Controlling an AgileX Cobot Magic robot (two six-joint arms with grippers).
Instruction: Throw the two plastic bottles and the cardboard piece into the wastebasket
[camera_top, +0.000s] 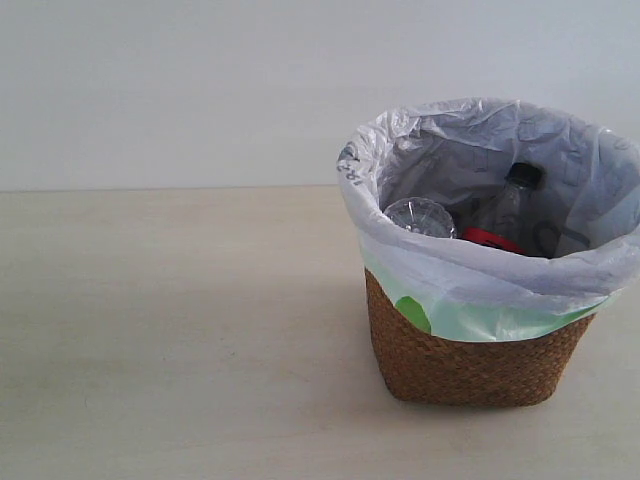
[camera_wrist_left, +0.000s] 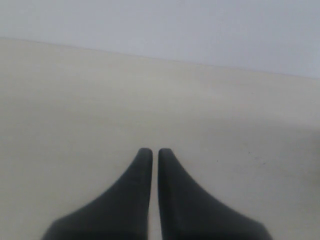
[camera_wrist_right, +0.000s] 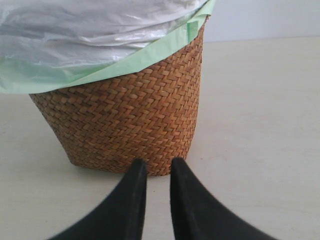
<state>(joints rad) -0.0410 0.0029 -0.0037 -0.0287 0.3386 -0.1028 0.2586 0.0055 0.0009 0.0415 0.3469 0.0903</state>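
Observation:
The wastebasket stands at the right of the table, a brown wicker basket lined with a white-grey bag. Two plastic bottles lie inside it. One has a black cap and a red label. Of the other only the clear round base shows. The cardboard piece is hidden. Neither gripper appears in the exterior view. My left gripper is shut over bare table, holding nothing. My right gripper hovers low beside the wastebasket, its jaws a little apart and empty.
The pale wooden table stretches out to the left of the basket. A plain light wall runs behind it. The bag's green edge hangs over the wicker rim.

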